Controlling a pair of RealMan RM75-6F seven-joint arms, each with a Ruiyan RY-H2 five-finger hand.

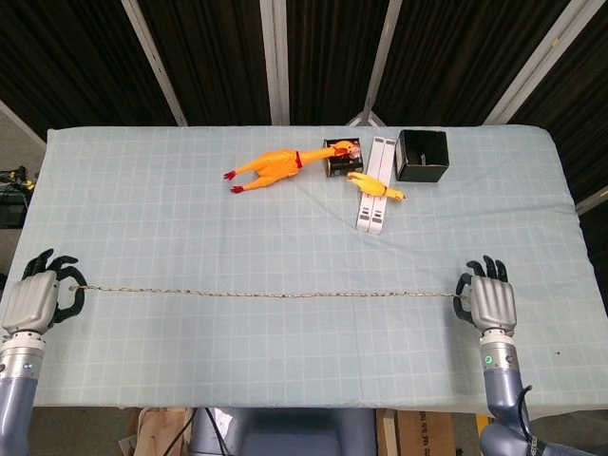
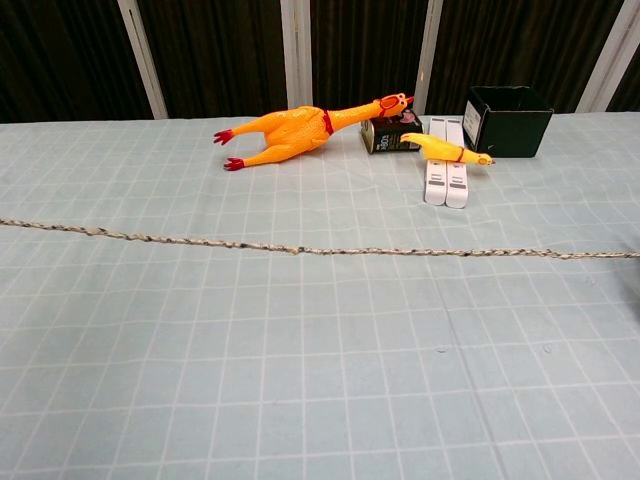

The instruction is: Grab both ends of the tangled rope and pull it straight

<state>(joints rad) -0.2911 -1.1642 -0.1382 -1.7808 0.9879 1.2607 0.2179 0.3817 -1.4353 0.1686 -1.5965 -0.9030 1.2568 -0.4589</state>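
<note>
The rope (image 1: 271,294) is stretched in a nearly straight line across the near part of the table (image 1: 142,190), running from the left edge to the right side, with no loops or knots visible along it. In the chest view the rope (image 2: 300,249) crosses the whole picture from side to side, held above the checked cloth. The left hand (image 1: 38,299) sits at the table's left edge with its fingers curled around the rope's left end, holding it. The right hand (image 1: 486,299) is near the right front of the table, its back toward the head camera; the rope's right end meets it at the thumb side, and it appears to pinch the end there, though the grip itself is hidden behind the hand. Neither hand shows in the chest view. Well behind the rope, toward the far edge of the table, a large rubber chicken (image 1: 271,168) lies on its side with its head touching a small dark box (image 1: 342,157). Just beside that box a white bar (image 1: 376,180) lies lengthwise, and a small chicken (image 1: 373,185) rests across it. To the right of the bar stands an open black box (image 1: 422,155). In the chest view these same things sit in a row along the back, all well apart from the rope.
</note>
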